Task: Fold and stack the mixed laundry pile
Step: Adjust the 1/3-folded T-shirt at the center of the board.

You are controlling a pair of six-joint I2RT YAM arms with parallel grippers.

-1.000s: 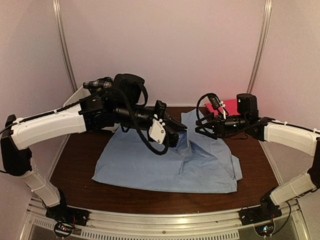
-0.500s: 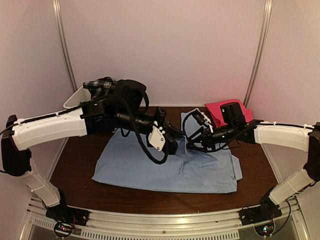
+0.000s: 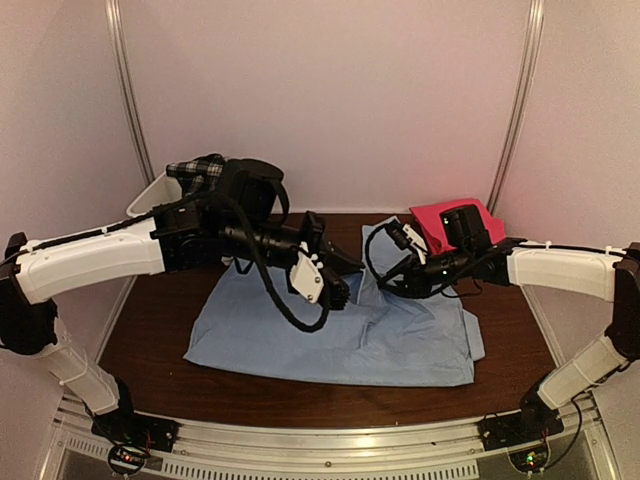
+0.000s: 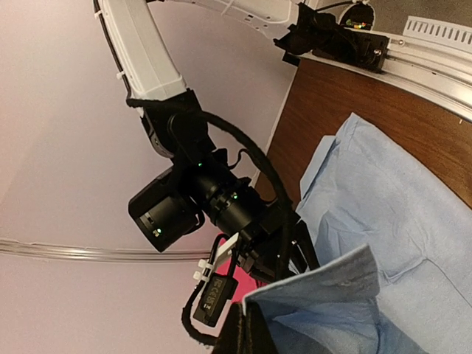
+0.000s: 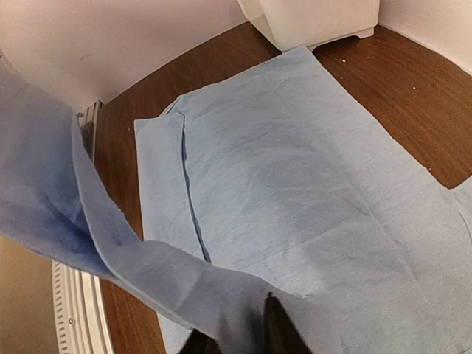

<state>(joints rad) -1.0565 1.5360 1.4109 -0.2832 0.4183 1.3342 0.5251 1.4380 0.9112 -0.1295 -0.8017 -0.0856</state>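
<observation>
A light blue shirt (image 3: 300, 335) lies spread over the middle of the brown table. My left gripper (image 3: 345, 283) is shut on a raised edge of it; in the left wrist view the fingers (image 4: 248, 328) pinch the lifted blue corner (image 4: 332, 287). My right gripper (image 3: 383, 283) faces it a hand's width away. Its fingers (image 5: 276, 324) straddle a raised fold of the shirt (image 5: 295, 169) and are closing on it. A bright pink-red cloth (image 3: 440, 215) lies at the back right, behind the right arm. A black-and-white plaid garment (image 3: 200, 168) sits on the tub.
A white plastic tub (image 3: 148, 195) stands at the back left, partly behind the left arm; it also shows as the white tub (image 5: 317, 18) beyond the shirt. Bare brown table (image 3: 150, 330) shows left of and in front of the shirt.
My right gripper has come left and down to the raised fold of the blue shirt and its jaws are closing. The left gripper stays shut, drifting slightly left with the cloth.
</observation>
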